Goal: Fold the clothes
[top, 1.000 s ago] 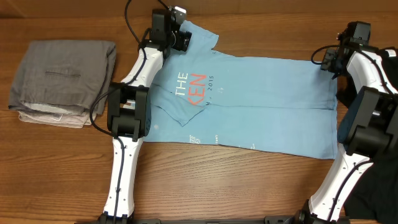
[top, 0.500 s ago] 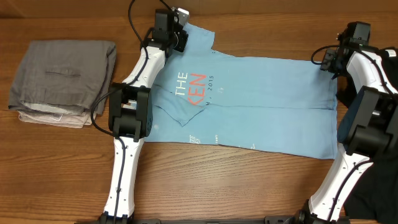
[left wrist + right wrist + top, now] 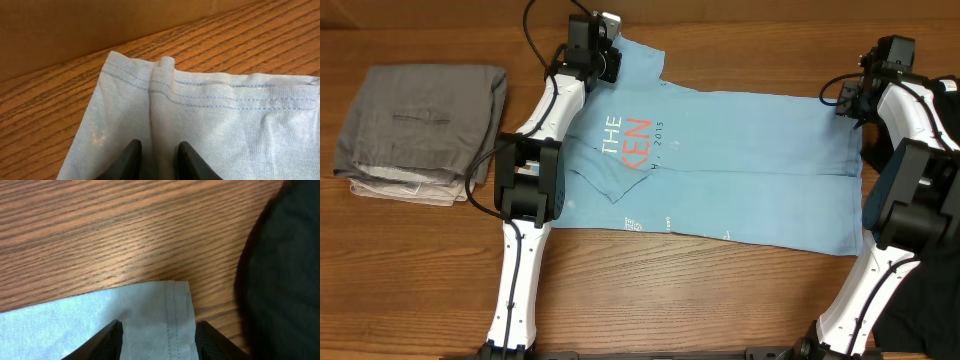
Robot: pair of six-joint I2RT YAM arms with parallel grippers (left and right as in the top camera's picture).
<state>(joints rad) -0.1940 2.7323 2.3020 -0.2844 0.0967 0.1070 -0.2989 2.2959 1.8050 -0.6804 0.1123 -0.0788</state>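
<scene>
1. Currently we have the light blue T-shirt [image 3: 750, 170] spread flat across the middle of the worktop [image 3: 720, 300]. It lies sideways between the two arms, chest end left and bottom edge right.
2. We see white and coral lettering [image 3: 625, 140] on the left part of the shirt. A flap of cloth is folded over on its near side and covers part of the letters.
3. We find the left hand [image 3: 159, 161] at the far-left sleeve. In its wrist view the fingers [image 3: 131, 159] sit close together with a raised ridge of sleeve cloth between them, and it is still closing on the T-shirt.
4. We note the stitched sleeve hem [image 3: 225, 97] running just beyond those fingers, bunched into a small hump above the fingertips.
5. We find the right hand [image 3: 160, 342] at the far-right corner of the shirt. Its fingers stand well apart on either side of the hemmed corner, which lies flat on the wood, so the hand is open and holds nothing.
6. We see a black object [image 3: 285, 280] right of that corner, not touching the cloth.
7. We see a folded stack of grey clothes [image 3: 420, 130] at the left of the worktop, apart from the shirt.
</scene>
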